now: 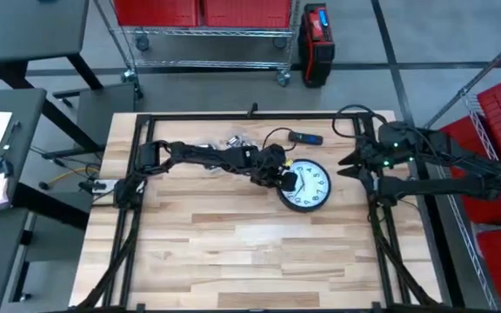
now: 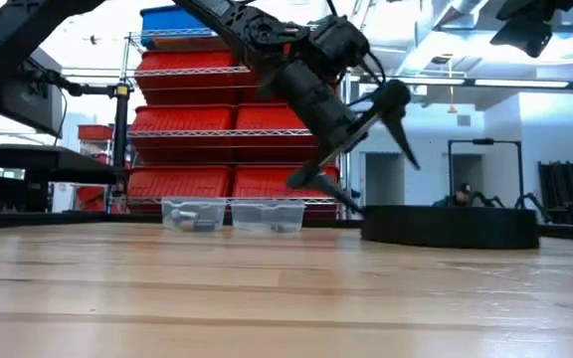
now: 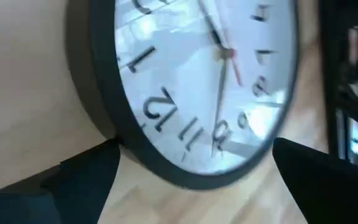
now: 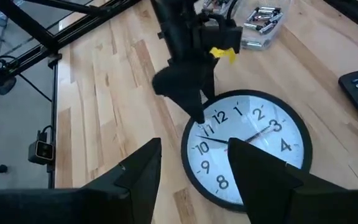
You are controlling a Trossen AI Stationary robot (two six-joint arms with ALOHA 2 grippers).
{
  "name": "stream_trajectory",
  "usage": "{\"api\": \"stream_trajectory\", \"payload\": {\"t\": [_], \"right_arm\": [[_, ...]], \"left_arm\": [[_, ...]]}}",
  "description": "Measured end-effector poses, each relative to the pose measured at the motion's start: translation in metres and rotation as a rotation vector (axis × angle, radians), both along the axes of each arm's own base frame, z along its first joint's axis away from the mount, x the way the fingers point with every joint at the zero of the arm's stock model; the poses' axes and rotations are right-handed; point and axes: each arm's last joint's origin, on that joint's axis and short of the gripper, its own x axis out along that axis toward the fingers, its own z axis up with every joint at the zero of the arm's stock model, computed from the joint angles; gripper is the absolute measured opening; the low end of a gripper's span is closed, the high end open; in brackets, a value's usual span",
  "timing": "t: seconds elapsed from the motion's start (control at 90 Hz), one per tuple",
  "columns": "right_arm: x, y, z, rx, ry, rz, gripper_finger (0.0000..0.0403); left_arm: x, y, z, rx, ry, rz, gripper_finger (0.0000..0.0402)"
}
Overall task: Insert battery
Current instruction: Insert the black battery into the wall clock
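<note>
Left gripper (image 1: 290,180) hangs over the wall clock (image 1: 306,186) at about the clock's 10 o'clock rim, with its fingers spread wide and nothing between them. In the left wrist view the two dark fingers (image 3: 82,180) stand at the outer edge of the black rim, and the clock (image 3: 191,81) is not inside the opening. The clock rests face up on the wooden table (image 1: 233,252), a little right of the centre. At 11 o'clock from the clock stands a small clear tray with batteries (image 4: 261,18), and at 12 o'clock lies a remote control (image 1: 305,137).

To do this step well, I think the gripper should close on the rim squarely and not on the glass, because the battery place is probably on the back and the clock must be turned.

Right gripper (image 1: 355,165) waits at 3 o'clock from the clock, opened about halfway and empty. The right wrist view shows the batteries clearly, which the high view does not. The low view shows that the left fingers (image 2: 398,117) are above the table, not touching it.
</note>
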Motion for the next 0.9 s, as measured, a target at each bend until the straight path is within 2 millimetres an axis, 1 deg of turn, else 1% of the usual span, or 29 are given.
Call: {"api": "stream_trajectory", "payload": {"t": [0.067, 0.122, 0.233, 0.322, 0.4, 0.456, 0.5, 0.567, 0.622, 0.722, 0.811, 0.9], "right_arm": [[0.001, 0.0, -0.001, -0.003, 0.005, 0.004, 0.0178], [0.004, 0.0, -0.007, 0.002, 0.028, 0.007, 0.0178], [0.013, 0.0, -0.025, -0.004, 0.099, 0.044, 0.0178], [0.025, -0.001, -0.04, -0.018, 0.135, 0.068, 0.0178], [0.038, -0.002, -0.05, -0.024, 0.141, 0.072, 0.0178], [0.049, -0.002, -0.057, -0.024, 0.164, 0.079, 0.0178], [0.06, -0.003, -0.061, -0.031, 0.18, 0.083, 0.0177], [0.075, -0.004, -0.068, -0.046, 0.201, 0.084, 0.0173], [0.088, -0.006, -0.075, -0.048, 0.223, 0.089, 0.0169], [0.111, -0.009, -0.09, -0.05, 0.255, 0.096, 0.0158], [0.129, -0.014, -0.104, -0.043, 0.28, 0.088, 0.0145], [0.143, -0.021, -0.121, -0.033, 0.32, 0.068, 0.0127]], "left_arm": [[0.001, -0.002, 0.005, -0.065, -0.013, -0.044, 0.04], [0.002, -0.004, 0.008, -0.132, -0.026, -0.092, 0.04], [0.002, -0.01, 0.009, -0.249, -0.022, -0.179, 0.04], [0.0, -0.012, 0.01, -0.273, -0.021, -0.246, 0.04], [-0.005, -0.013, 0.021, -0.251, -0.026, -0.271, 0.04], [-0.011, -0.014, 0.039, -0.203, -0.063, -0.281, 0.04], [-0.02, -0.014, 0.055, -0.151, -0.063, -0.281, 0.04], [-0.038, -0.012, 0.084, -0.04, -0.067, -0.257, 0.04], [-0.058, -0.01, 0.107, 0.06, -0.032, -0.223, 0.04], [-0.101, -0.008, 0.148, 0.26, 0.023, -0.162, 0.04], [-0.135, -0.009, 0.179, 0.415, 0.045, -0.09, 0.04], [-0.165, -0.011, 0.202, 0.522, 0.063, -0.026, 0.04]]}}
